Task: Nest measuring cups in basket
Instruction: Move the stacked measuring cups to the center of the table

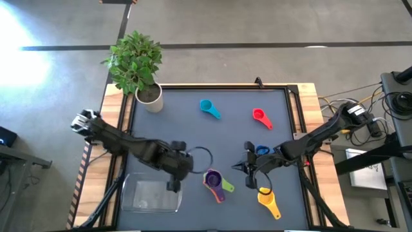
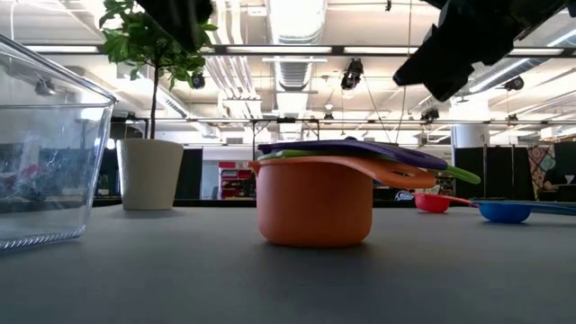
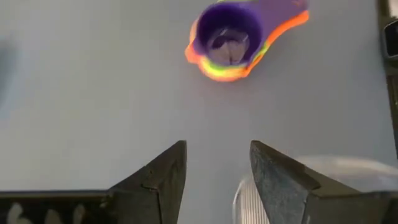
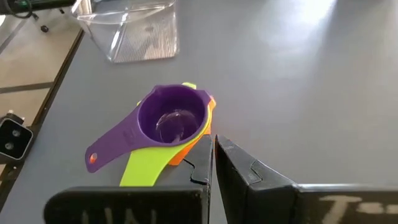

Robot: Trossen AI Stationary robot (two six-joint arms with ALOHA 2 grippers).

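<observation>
Grey table (image 1: 193, 129) bears nested cups (image 1: 215, 182), left tool (image 1: 172, 186) parted.

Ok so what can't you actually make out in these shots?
- Dark blue cup: high view, mostly hidden under the right arm.
- Nested stack: purple cup on top covers the inside of the green and orange ones, so contents below are hidden.
- Basket: low view, cut off by the picture's left edge.
- Yellow cup: absent from the low and wrist views.
</observation>
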